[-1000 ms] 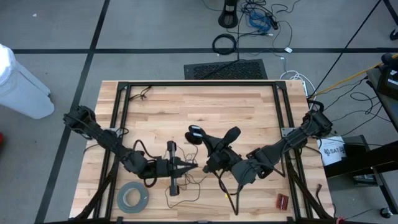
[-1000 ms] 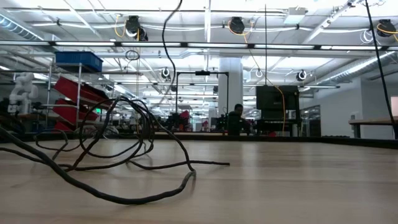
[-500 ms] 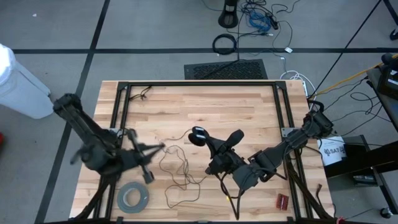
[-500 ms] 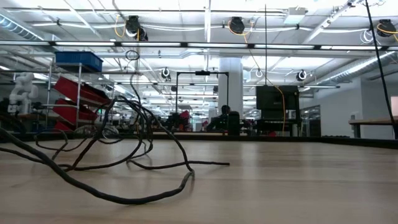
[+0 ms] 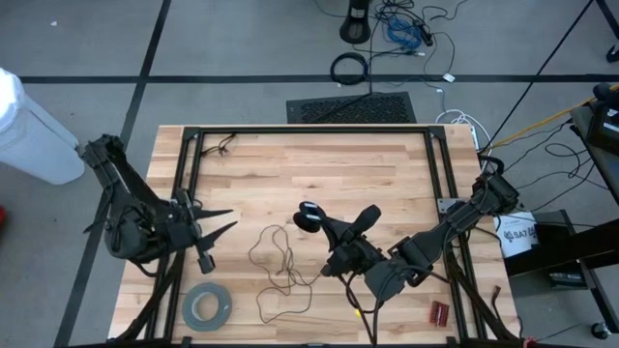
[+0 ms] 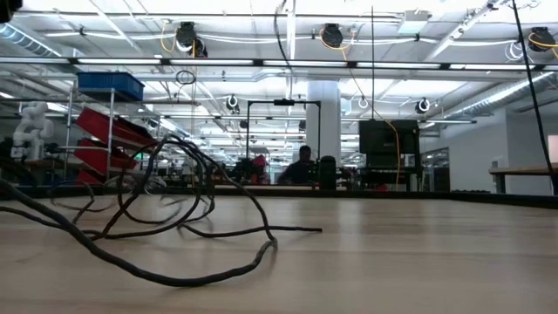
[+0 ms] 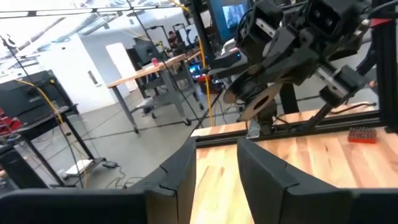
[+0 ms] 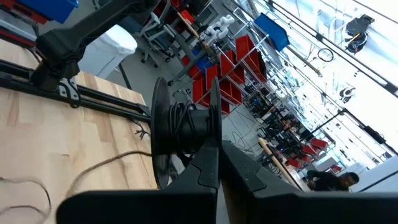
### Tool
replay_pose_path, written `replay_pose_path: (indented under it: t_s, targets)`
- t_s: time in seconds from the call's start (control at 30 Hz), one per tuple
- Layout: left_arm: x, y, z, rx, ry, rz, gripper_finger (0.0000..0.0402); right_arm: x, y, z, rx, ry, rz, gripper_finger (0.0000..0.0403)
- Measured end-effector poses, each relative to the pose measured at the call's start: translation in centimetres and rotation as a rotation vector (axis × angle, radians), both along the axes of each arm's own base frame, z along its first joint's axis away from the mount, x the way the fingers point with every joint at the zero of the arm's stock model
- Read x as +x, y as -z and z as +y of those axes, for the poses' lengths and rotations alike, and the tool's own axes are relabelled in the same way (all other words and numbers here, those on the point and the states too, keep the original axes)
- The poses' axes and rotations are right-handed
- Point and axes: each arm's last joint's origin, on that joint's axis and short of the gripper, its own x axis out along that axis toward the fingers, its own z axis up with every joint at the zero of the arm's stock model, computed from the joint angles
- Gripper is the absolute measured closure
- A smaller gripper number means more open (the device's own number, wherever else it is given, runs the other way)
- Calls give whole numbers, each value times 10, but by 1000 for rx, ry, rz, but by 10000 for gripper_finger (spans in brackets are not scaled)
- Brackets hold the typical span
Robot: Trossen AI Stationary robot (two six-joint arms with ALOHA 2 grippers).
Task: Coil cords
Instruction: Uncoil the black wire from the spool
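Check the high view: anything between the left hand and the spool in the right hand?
Only the thin wire lying in loose loops on bare wood. The left hand holds nothing; the spool sits in the shut right hand.

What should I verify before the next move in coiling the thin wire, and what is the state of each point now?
1. Right tool grips the black disc: ok, it is shut on it.
2. Left tool holds the wire: not ok, it is open and empty, at the left side of the table.
3. Wire fully wound on the disc: not ok, loose loops lie on the table.
4. Tape roll apart from the wire: ok.
5. Wire free of knots: cannot tell.
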Motion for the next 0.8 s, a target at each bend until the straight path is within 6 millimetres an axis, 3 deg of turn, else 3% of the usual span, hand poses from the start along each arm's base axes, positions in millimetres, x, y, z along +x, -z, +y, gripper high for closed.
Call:
replay_pose_path:
  t_s: [0.37,0.6,0.8]
  targets:
    - [0,-1,9,-35,-42,-16,276,-1,9,-2,2,4,36,403]
    - [29,42,37,24,-132,74,276,11,10,-26,-43,69,86,403]
    - [46,59,50,47,64,137,277,21,11,-44,-68,54,145,403]
